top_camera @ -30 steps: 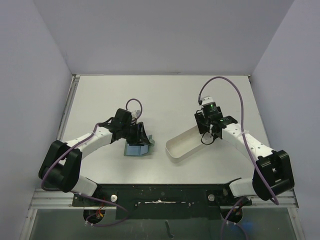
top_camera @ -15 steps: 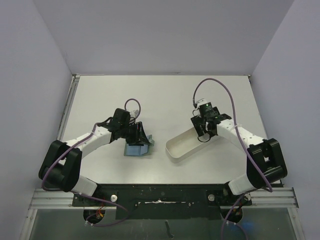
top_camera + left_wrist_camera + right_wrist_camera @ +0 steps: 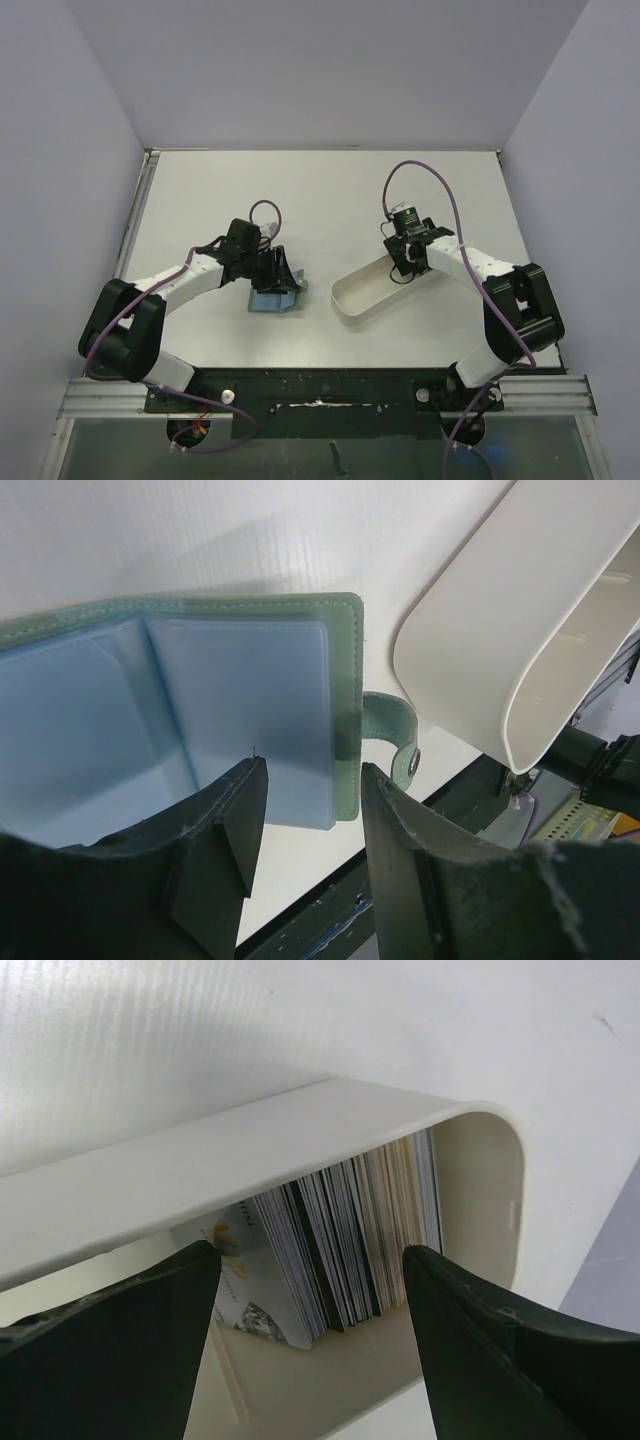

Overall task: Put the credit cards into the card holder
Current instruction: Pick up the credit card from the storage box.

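Note:
The card holder (image 3: 272,298) lies open on the table, grey-green outside and pale blue inside (image 3: 240,690), its snap strap (image 3: 395,740) sticking out to the right. My left gripper (image 3: 278,270) hovers at its right panel, jaws partly apart (image 3: 310,770), one fingertip over the blue pocket and one past the green edge, clamping nothing. Several credit cards (image 3: 350,1230) stand on edge, packed together at one end of the white tray (image 3: 250,1150). My right gripper (image 3: 310,1255) is open, with a finger on each side of the stack. From above, that gripper (image 3: 405,268) hides the cards.
The long white oval tray (image 3: 355,295) lies slanted right of centre, its near end close to the card holder (image 3: 470,650). Grey walls close in the table on three sides. The black base rail (image 3: 320,385) runs along the near edge.
My right gripper has shifted slightly left and down into the tray's far end, its elbow swinging inward, and its jaws have changed width. The left arm and card holder have not moved.

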Controlling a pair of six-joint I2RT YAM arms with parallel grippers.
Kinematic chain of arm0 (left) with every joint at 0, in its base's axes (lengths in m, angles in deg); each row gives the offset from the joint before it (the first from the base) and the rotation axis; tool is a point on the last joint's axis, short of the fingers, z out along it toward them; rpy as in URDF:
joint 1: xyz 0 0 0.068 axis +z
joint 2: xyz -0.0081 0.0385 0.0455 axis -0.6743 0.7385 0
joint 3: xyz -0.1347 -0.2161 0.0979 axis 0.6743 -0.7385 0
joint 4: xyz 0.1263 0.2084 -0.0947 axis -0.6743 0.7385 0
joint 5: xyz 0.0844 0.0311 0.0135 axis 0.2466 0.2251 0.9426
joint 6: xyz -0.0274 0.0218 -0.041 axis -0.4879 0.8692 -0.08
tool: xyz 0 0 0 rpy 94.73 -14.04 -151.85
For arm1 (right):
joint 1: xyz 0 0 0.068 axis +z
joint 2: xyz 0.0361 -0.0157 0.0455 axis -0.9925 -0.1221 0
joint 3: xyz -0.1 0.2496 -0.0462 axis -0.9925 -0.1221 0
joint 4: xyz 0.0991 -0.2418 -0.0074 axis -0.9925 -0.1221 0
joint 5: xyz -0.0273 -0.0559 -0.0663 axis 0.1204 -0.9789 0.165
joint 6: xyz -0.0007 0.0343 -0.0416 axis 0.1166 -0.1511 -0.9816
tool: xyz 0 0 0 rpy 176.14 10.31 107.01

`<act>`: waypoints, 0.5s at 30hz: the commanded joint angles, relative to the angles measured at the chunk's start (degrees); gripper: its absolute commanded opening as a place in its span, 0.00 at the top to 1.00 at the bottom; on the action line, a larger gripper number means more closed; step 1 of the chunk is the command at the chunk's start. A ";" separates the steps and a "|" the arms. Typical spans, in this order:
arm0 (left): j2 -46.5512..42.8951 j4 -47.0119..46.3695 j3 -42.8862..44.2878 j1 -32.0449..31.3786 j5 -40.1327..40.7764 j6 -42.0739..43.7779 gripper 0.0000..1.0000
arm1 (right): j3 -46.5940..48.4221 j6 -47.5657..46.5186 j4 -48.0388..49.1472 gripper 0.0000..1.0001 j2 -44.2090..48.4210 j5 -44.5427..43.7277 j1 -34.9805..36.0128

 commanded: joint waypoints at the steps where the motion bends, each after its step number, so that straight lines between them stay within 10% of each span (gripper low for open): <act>1: -0.18 -2.69 0.10 0.46 -1.42 0.22 0.59 | 3.00 -0.91 1.43 0.27 0.15 -6.65 0.28; 15: 0.40 -3.39 -0.57 0.53 -1.28 -0.45 0.59 | 1.80 0.79 3.71 0.49 1.34 -8.10 0.38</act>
